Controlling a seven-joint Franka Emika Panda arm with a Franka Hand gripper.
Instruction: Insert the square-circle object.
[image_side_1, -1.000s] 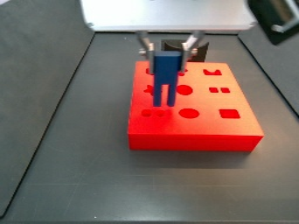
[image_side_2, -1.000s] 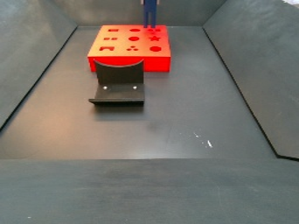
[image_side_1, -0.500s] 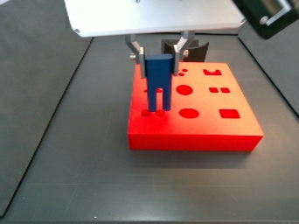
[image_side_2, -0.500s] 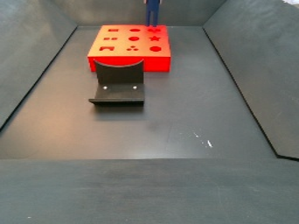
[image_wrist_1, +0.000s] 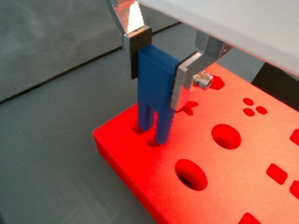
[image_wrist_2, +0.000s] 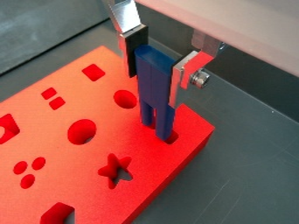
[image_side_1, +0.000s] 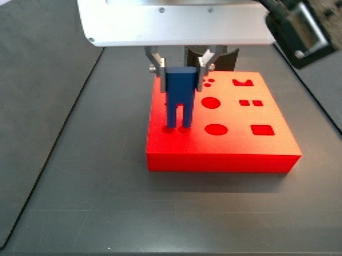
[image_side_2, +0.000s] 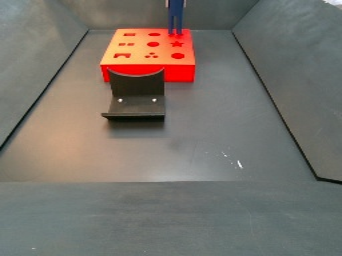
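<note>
Gripper (image_wrist_1: 163, 59) is clamping the top of the blue piece (image_wrist_1: 153, 92), whose prongs are dipping into holes at the left corner of the red block (image_side_1: 230, 145) mid-frame, so any tilt while pushing down is probably jamming them.

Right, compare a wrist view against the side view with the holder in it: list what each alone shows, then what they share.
Only the wrist view: the gripper over the red block's corner, its silver fingers with dark pads clamped on the blue piece's upper body, and the prong tips entering the block's holes.

Only the side view: the whole dark holder on the floor before the block, and both side walls.

Both: the red block and the upright blue piece at its corner, part of the holder and a wall.
</note>
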